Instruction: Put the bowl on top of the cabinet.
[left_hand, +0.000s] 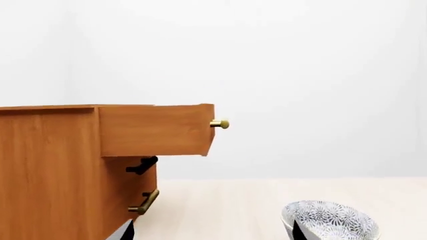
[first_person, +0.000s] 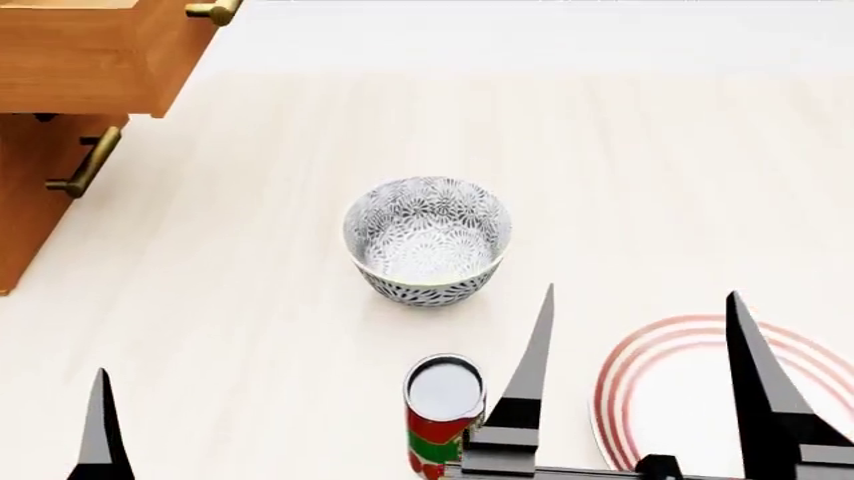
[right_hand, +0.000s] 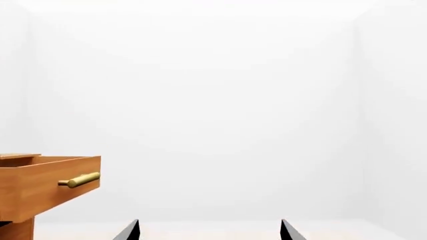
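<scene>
Plainly, the bowl (first_person: 427, 240) sits beyond the open right tool (first_person: 638, 318), untouched.

We see a pale, light-wood floor (first_person: 641, 150) spreading across the whole scene, meeting plain white walls (right_hand: 220, 100) behind. On it stands a small can (first_person: 442, 413), upright, with a silvery-white lid and a red and green label. Near the can, apart from it, lies a flat white plate (first_person: 667, 400) with red rings around its edge, partly cut off at the frame's border.
</scene>
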